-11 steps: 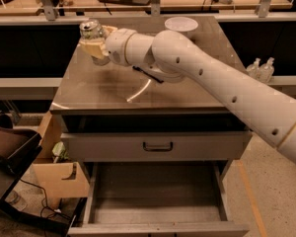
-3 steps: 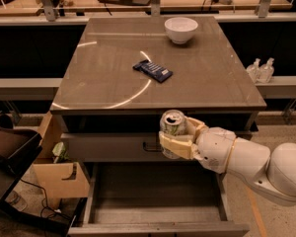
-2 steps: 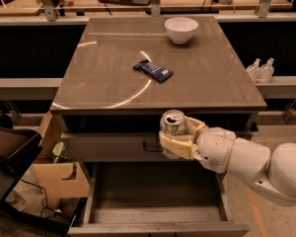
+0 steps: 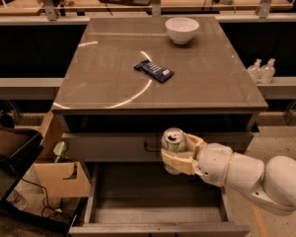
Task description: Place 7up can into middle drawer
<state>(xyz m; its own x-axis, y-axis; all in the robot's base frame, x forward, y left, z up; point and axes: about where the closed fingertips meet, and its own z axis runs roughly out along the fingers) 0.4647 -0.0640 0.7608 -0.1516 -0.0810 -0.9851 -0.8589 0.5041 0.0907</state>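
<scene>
Camera view: pincer [image 4: 176, 157] around upright can [image 4: 173, 139]

readable text overall: honestly none, nothing here resolves into actual letters or numbers
7up can [image 4: 173, 140]: only the shiny top and a strip of pale side show, and I can't read the brand off it
gripper [image 4: 177, 155]: clamped around the can in front of the cabinet, just above the open middle drawer [image 4: 158, 204]; its cream fingers cover most of the can's side where print would sit
dark packet [image 4: 154, 70]: lying on the tabletop, pale marks across the blue wrapper, too small to read
two bottles [image 4: 262, 71]: right of the table, labels unreadable
</scene>
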